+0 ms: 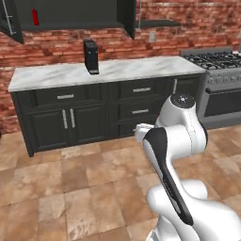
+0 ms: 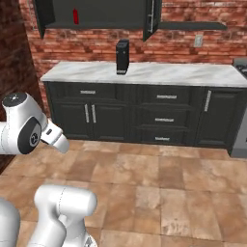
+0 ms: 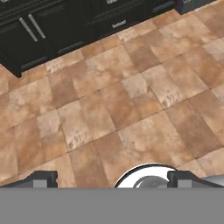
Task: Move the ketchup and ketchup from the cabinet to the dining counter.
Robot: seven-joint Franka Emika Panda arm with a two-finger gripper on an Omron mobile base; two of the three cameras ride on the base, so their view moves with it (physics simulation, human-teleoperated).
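Nearest you, the gripper (image 3: 111,179) hangs over bare tiled floor (image 3: 131,113), its two fingertips (image 3: 41,178) set wide apart with nothing between them. You have open floor all the way to the black base cabinets (image 1: 70,120), whose front edge is your first barrier. Above them, the marble worktop (image 2: 159,73) carries a dark upright box (image 1: 91,56) near its back; the stove (image 1: 219,82) flanks it. Farthest and highest, the cabinet (image 1: 70,14) stands open, the red ketchup (image 1: 35,17) upright on its shelf.
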